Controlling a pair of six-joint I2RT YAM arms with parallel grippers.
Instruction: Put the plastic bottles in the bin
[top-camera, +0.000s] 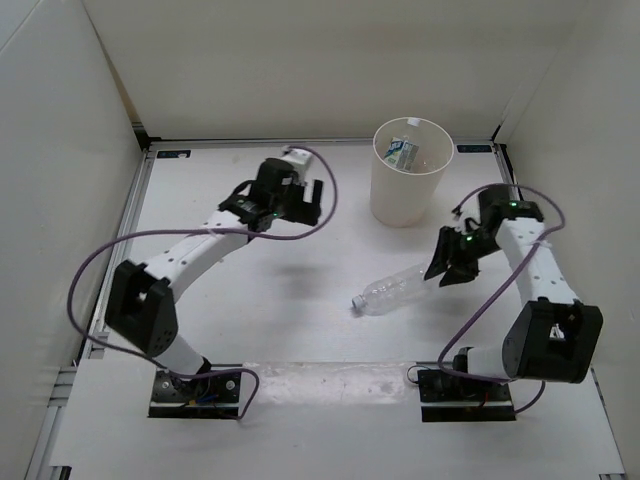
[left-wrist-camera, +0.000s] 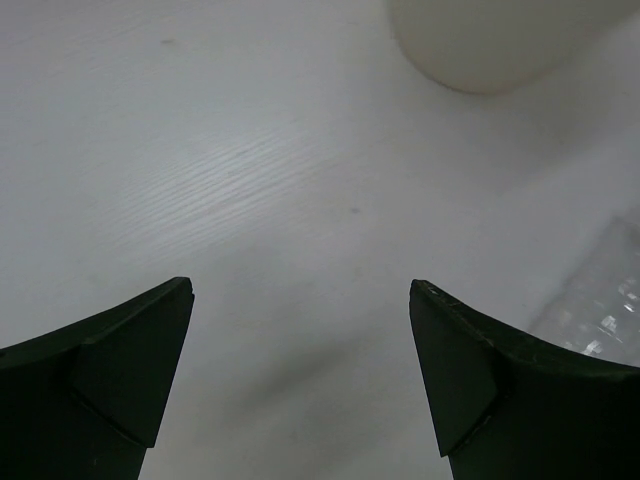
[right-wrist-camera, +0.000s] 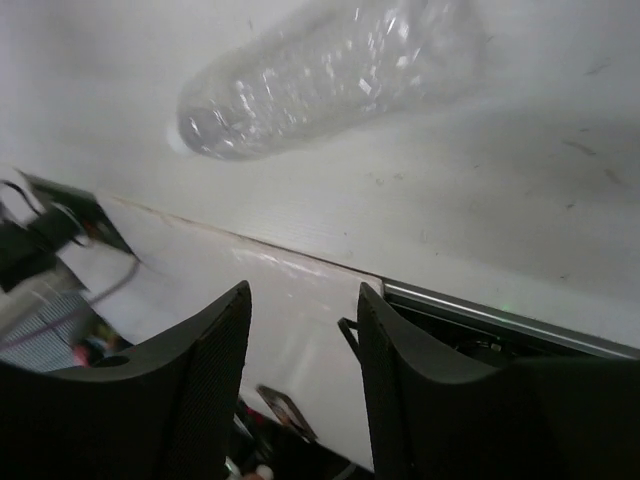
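Observation:
The cream-white bin (top-camera: 408, 190) stands at the back right of the table, and a clear bottle with a white-green label (top-camera: 403, 152) lies inside it. A plain clear bottle (top-camera: 393, 290) lies on its side on the table, cap toward the left. My right gripper (top-camera: 450, 270) is open and empty, just right of that bottle's base. In the right wrist view the bottle (right-wrist-camera: 330, 75) lies beyond my gripper (right-wrist-camera: 303, 290). My left gripper (top-camera: 308, 205) is open and empty, left of the bin. The orange and blue-label bottles are out of view.
White walls enclose the table on the left, back and right. The left wrist view shows my open gripper (left-wrist-camera: 300, 285) above bare table, the bin's base (left-wrist-camera: 490, 45) at the top and the clear bottle (left-wrist-camera: 600, 300) at the right edge. The right wrist view shows the table's front edge (right-wrist-camera: 470, 310).

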